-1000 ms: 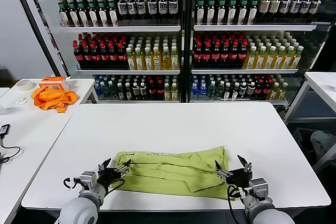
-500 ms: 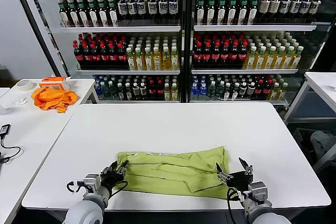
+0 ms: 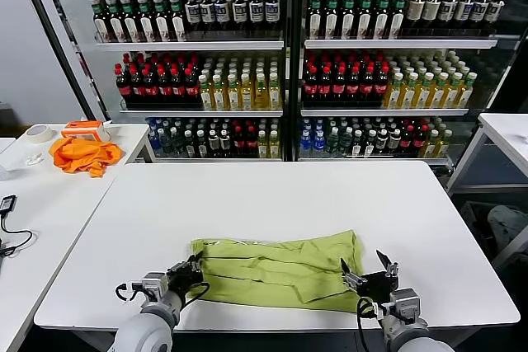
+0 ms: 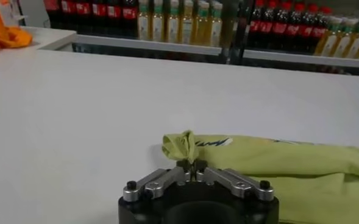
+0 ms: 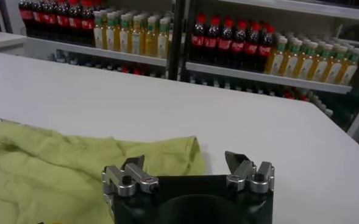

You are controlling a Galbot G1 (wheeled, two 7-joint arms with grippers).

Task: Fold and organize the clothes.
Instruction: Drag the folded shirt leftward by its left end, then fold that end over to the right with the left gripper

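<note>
My left pincer (image 4: 192,164), lower left of the head frame, is clamped on the T-shirt's (image 3: 280,269) corner; my right pincer (image 3: 369,273) stands apart at its other end.

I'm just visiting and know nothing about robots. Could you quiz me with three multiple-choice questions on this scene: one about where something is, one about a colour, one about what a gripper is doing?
1. Where does the orange cloth lie?
A. on the side table to the left
B. on the lime T-shirt
C. on a drinks shelf

2. What colour is the T-shirt on the middle table?
A. blue
B. yellow-green
C. white

3. What is the left gripper doing?
A. wide open in the air
B. shut on the shirt's edge
C. holding a bottle

Answers: 1 A, it lies beside the tape roll. 2 B, plain lime fabric. 3 B, fabric bunches between its closed fingers, while the right gripper stands open.
</note>
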